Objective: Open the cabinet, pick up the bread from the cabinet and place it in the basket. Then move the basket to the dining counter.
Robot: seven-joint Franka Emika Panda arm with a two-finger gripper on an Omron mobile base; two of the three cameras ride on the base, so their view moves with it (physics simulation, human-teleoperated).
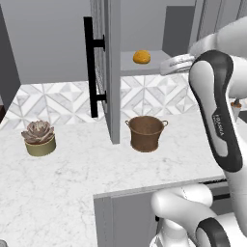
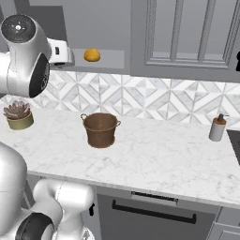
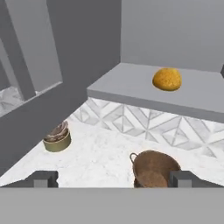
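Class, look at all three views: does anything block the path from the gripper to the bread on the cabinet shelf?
Nothing visible does. The cabinet door is swung open, the bread sits alone on the bare shelf, and the open gripper faces it with free space between.

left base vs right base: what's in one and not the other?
Left base alone: the swung-open glass-paned grey cabinet door with its long black bar handle.
Right base alone: a closed barred wall cabinet door.
Both: the small golden-orange bread on the shelf, the round brown basket, the olive succulent pot.
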